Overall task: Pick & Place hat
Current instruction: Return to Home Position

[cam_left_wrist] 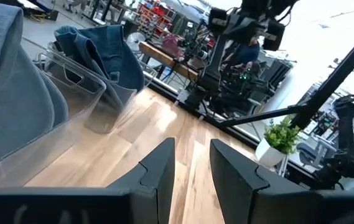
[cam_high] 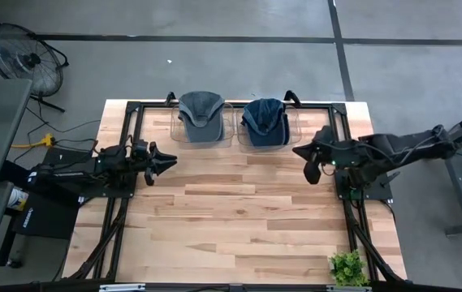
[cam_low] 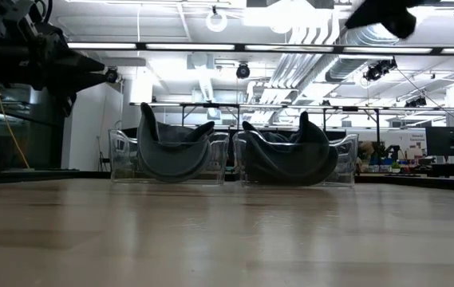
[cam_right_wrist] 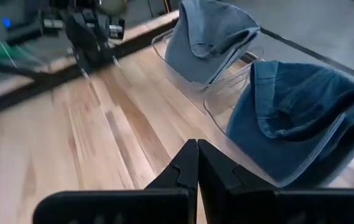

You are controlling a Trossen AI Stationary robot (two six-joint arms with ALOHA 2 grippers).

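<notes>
Two caps sit in clear plastic bins at the table's far edge: a grey cap [cam_high: 200, 113] in the left bin and a dark blue cap [cam_high: 265, 120] in the right bin. The low view shows the grey cap [cam_low: 168, 151] and the blue cap [cam_low: 290, 155] resting on the bin floors. My left gripper [cam_high: 166, 160] hovers over the table's left side, open, holding nothing. My right gripper [cam_high: 310, 158] hangs above the right side, near the blue cap's bin, fingers shut and empty. The right wrist view shows the blue cap [cam_right_wrist: 301, 118] just ahead of the shut fingers.
Bare wooden tabletop [cam_high: 239, 211] spreads in front of the bins. A small green plant [cam_high: 347, 266] stands at the near right corner. Black frame rails [cam_high: 117, 235] run along the left and right sides. A fan [cam_high: 23, 53] stands on the floor beyond the far left corner.
</notes>
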